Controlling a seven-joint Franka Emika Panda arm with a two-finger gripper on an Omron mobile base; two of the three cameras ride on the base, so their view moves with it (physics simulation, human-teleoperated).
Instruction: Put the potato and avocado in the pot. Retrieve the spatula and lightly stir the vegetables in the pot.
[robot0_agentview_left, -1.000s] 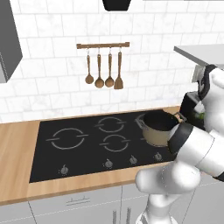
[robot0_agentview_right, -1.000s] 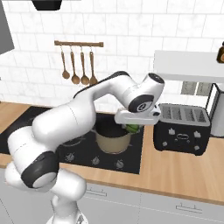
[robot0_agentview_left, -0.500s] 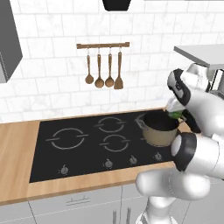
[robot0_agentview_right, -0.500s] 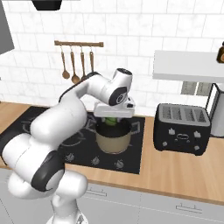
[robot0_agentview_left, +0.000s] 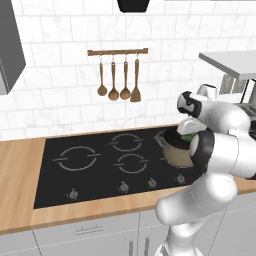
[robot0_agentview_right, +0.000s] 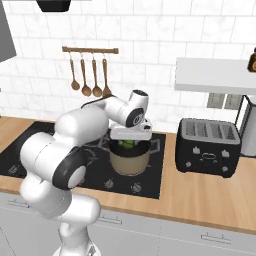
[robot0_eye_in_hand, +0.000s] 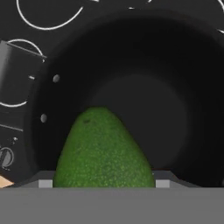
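At the left of the left base view the wooden surface (robot0_agentview_left: 20, 175) carries a black cooktop (robot0_agentview_left: 95, 170), which fills the lower left and middle. Above it, upper middle, a wooden rail (robot0_agentview_left: 118, 51) on the white tiled wall holds three brown spoons and one brown spatula. Right of centre stands the pot (robot0_agentview_left: 176, 150), on the cooktop's right side, with the hand (robot0_agentview_left: 189, 131) directly over its mouth and a bit of green showing beneath it.

In the right base view the rail (robot0_agentview_right: 90, 49) sits upper left, the pot (robot0_agentview_right: 130, 161) is in the middle of the frame on the cooktop (robot0_agentview_right: 150, 175), and the hand (robot0_agentview_right: 131, 134) hangs just above its rim with the avocado (robot0_agentview_right: 128, 144) peeking out below. To the right, a black toaster (robot0_agentview_right: 208, 147) stands on the surface (robot0_agentview_right: 200, 195), apart from the pot.

In the hand view the avocado (robot0_eye_in_hand: 103, 153) rises from the bottom centre, pinched by the hand (its jaws stand wide around the fruit), and the pot's dark inside (robot0_eye_in_hand: 140, 100) lies behind it. A side handle (robot0_eye_in_hand: 15, 74) shows at the left.
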